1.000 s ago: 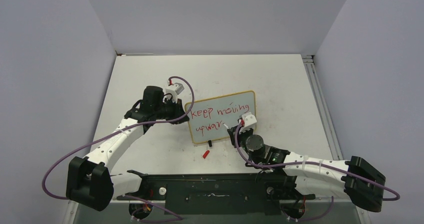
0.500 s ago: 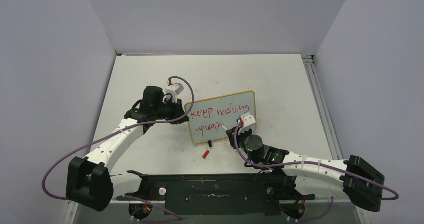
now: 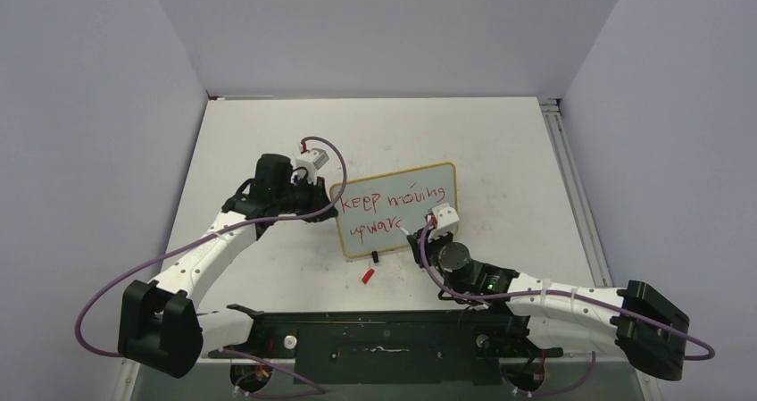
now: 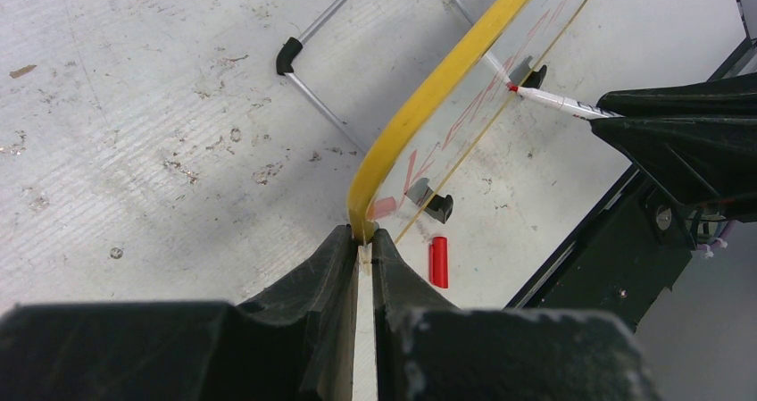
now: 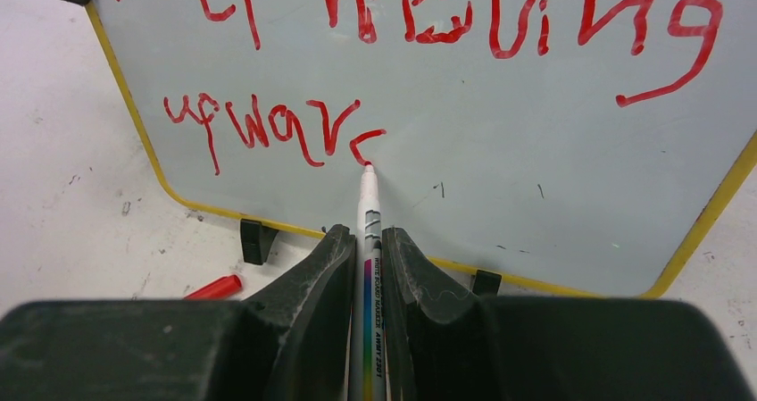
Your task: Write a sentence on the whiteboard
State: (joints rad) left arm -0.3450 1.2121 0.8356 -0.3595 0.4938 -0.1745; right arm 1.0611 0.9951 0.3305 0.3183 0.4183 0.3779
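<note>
The left tool (image 4: 364, 242), arm angled rightward, pinches the yellow edge of the whiteboard (image 3: 397, 213). The right tool (image 5: 366, 240) pinches a marker (image 5: 368, 196), tip on the sentence (image 3: 393, 198). Scuffed white bench (image 3: 500, 142), grey walls (image 3: 375, 26).

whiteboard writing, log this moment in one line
left gripper: shut on whiteboard frame | right gripper: shut on marker | tip: touching board after upwar | sentence: unfinished | red cap: on table

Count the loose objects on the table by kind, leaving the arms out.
whiteboard: 1
marker: 1
red cap: 1
Total: 3
</note>
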